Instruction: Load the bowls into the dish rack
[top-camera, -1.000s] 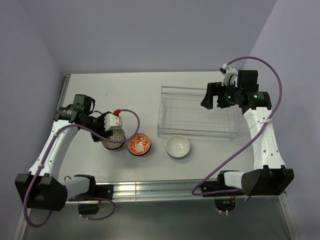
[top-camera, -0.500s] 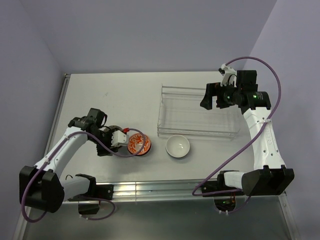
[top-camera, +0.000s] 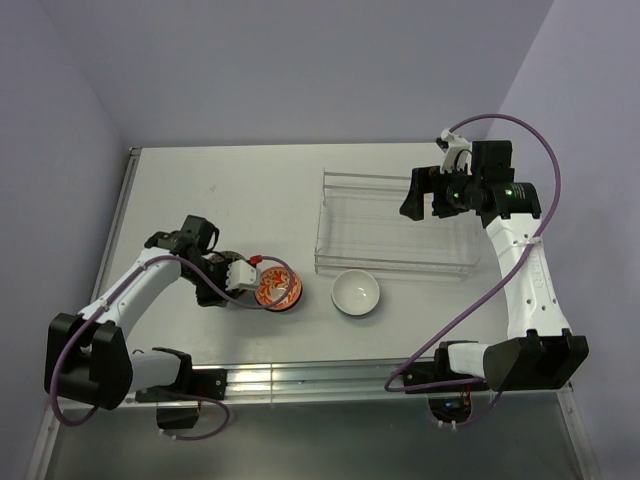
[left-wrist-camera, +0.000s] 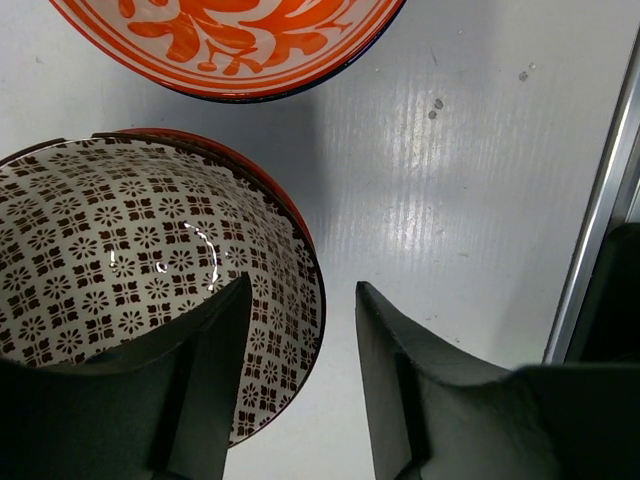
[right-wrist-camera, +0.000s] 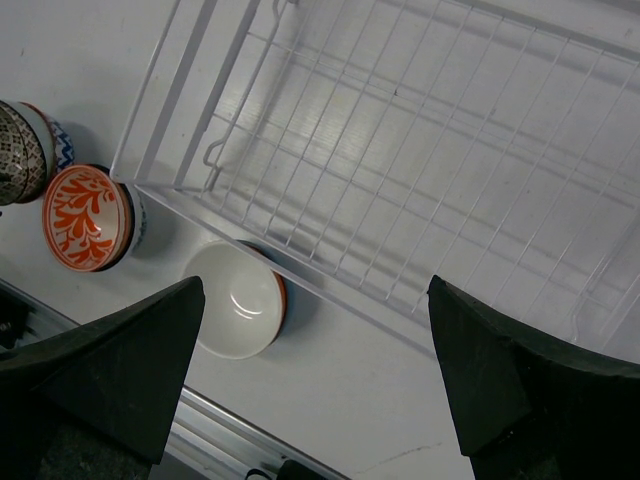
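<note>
A brown-patterned bowl (left-wrist-camera: 130, 250) sits at the left of the left wrist view. My left gripper (left-wrist-camera: 302, 290) is open and straddles its rim, one finger (left-wrist-camera: 215, 360) inside and the other finger (left-wrist-camera: 410, 380) outside. In the top view the left gripper (top-camera: 213, 287) hides most of this bowl. An orange-red patterned bowl (top-camera: 277, 288) stands just to its right, and a plain white bowl (top-camera: 356, 293) further right. The wire dish rack (top-camera: 395, 235) holds no bowls. My right gripper (top-camera: 422, 195) hovers open above the rack's right part (right-wrist-camera: 400, 150).
In the right wrist view the white bowl (right-wrist-camera: 232, 312) rests on a red-rimmed bowl, and the orange-red bowl (right-wrist-camera: 85, 218) sits on another bowl. A metal rail (top-camera: 330, 378) runs along the table's near edge. Walls stand close on the left and right.
My left gripper has swung round and come down over the brown-patterned bowl, now straddling its rim. The right arm has barely moved.
</note>
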